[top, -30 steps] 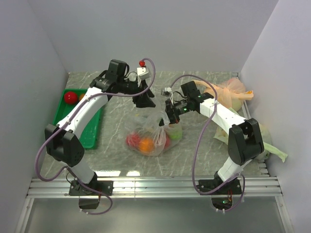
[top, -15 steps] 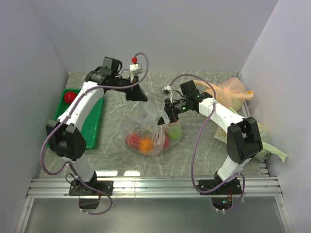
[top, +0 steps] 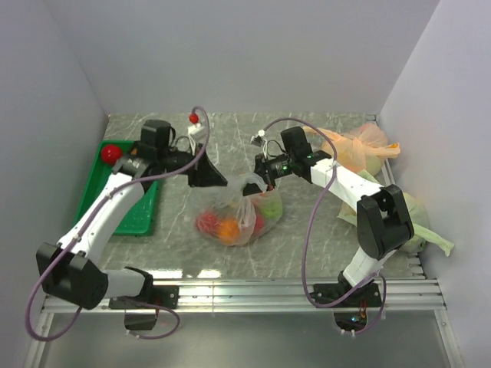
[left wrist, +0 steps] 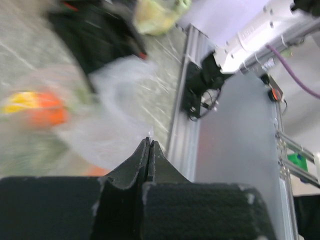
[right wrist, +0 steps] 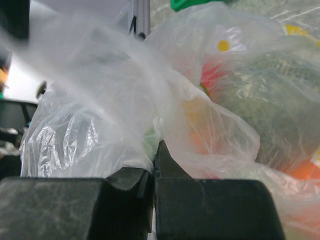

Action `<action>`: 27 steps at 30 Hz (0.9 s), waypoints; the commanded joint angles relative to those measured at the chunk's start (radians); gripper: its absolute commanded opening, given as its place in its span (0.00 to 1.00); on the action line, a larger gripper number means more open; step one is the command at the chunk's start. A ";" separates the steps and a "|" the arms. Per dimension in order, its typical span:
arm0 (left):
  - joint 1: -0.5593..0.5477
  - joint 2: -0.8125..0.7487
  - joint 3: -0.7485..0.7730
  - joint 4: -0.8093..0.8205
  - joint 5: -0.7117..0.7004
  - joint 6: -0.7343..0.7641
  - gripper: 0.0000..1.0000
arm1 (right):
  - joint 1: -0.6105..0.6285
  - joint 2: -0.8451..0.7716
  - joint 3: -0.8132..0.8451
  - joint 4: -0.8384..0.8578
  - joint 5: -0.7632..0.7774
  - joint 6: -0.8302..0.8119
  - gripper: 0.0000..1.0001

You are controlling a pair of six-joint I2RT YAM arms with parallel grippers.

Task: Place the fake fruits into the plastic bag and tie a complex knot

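Note:
The clear plastic bag (top: 244,201) lies mid-table with red (top: 207,222), orange (top: 228,229) and light green (top: 269,207) fake fruits inside. My right gripper (top: 260,179) is shut on the bag's upper edge. In the right wrist view crinkled film (right wrist: 95,125) is pinched at the right gripper (right wrist: 155,149), with an orange fruit (right wrist: 197,125) and a dull green piece (right wrist: 265,100) behind. My left gripper (top: 218,180) is at the bag's upper left, shut. In the left wrist view the left gripper (left wrist: 149,143) pinches the end of the bag's film; the bag (left wrist: 115,110) is blurred beyond.
A green tray (top: 130,218) at the left holds one red ball (top: 111,152). An orange-tinted bag (top: 360,147) sits at the back right and a pale green bag (top: 426,226) along the right wall. Metal rails (top: 245,291) run along the near edge.
The left gripper closed on the bag's film, then swung from the back of the table down to the bag's upper left. The right gripper kept its hold and shifted slightly back and left.

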 commanded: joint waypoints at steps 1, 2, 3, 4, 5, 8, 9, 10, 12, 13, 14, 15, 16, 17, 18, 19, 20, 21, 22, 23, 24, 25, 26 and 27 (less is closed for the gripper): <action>-0.097 -0.079 -0.080 0.056 0.005 -0.098 0.00 | -0.022 -0.005 -0.047 0.131 0.093 0.214 0.00; -0.119 -0.089 -0.110 0.076 -0.033 -0.110 0.01 | -0.022 -0.010 -0.052 0.171 0.100 0.238 0.00; -0.166 -0.091 -0.146 0.071 -0.090 -0.112 0.01 | -0.020 -0.014 -0.056 0.179 0.106 0.263 0.00; -0.191 -0.079 -0.156 0.065 -0.146 -0.092 0.01 | -0.020 -0.017 -0.058 0.176 0.129 0.266 0.00; -0.206 -0.070 -0.169 0.071 -0.182 -0.080 0.01 | -0.020 -0.023 -0.061 0.182 0.142 0.272 0.00; -0.262 -0.027 -0.209 0.125 -0.239 -0.069 0.01 | -0.022 -0.045 -0.082 0.197 0.182 0.288 0.00; -0.300 -0.014 -0.219 0.134 -0.280 -0.060 0.00 | -0.020 -0.051 -0.094 0.203 0.179 0.308 0.00; -0.314 0.002 -0.225 0.174 -0.326 -0.056 0.00 | -0.020 -0.053 -0.095 0.200 0.184 0.305 0.00; -0.340 0.018 -0.243 0.206 -0.456 -0.049 0.00 | -0.022 -0.060 -0.102 0.197 0.192 0.312 0.00; -0.342 0.030 -0.252 0.241 -0.484 -0.047 0.00 | -0.022 -0.065 -0.104 0.188 0.195 0.311 0.00; -0.348 0.041 -0.251 0.243 -0.513 -0.038 0.01 | -0.022 -0.069 -0.107 0.179 0.195 0.317 0.00; -0.369 0.050 -0.248 0.241 -0.609 -0.024 0.00 | -0.022 -0.073 -0.121 0.182 0.192 0.326 0.00; -0.374 0.070 -0.242 0.240 -0.630 -0.017 0.00 | -0.022 -0.077 -0.133 0.187 0.190 0.338 0.00; -0.372 0.076 -0.230 0.238 -0.659 -0.009 0.00 | -0.020 -0.094 -0.169 0.217 0.187 0.395 0.00; -0.369 0.079 -0.225 0.241 -0.697 0.000 0.00 | -0.023 -0.105 -0.194 0.242 0.187 0.432 0.00; -0.366 0.085 -0.217 0.241 -0.705 0.016 0.00 | -0.022 -0.118 -0.219 0.268 0.195 0.473 0.00; -0.356 0.088 -0.200 0.238 -0.710 0.026 0.00 | -0.025 -0.146 -0.283 0.345 0.199 0.589 0.00; -0.349 0.093 -0.190 0.238 -0.711 0.036 0.00 | -0.029 -0.161 -0.320 0.407 0.199 0.666 0.00; -0.342 0.102 -0.180 0.235 -0.693 0.040 0.00 | -0.034 -0.175 -0.355 0.476 0.199 0.747 0.00; -0.339 0.110 -0.155 0.223 -0.693 0.080 0.00 | -0.034 -0.195 -0.418 0.612 0.204 0.906 0.00; -0.332 0.116 -0.142 0.218 -0.695 0.101 0.00 | -0.037 -0.206 -0.444 0.686 0.213 0.985 0.00; -0.328 0.125 -0.131 0.215 -0.690 0.112 0.00 | -0.037 -0.214 -0.464 0.807 0.236 1.057 0.00; -0.311 0.131 -0.104 0.215 -0.681 0.120 0.00 | -0.038 -0.223 -0.481 0.853 0.251 1.179 0.00; -0.302 0.139 -0.090 0.211 -0.673 0.135 0.00 | -0.038 -0.223 -0.481 0.898 0.264 1.234 0.00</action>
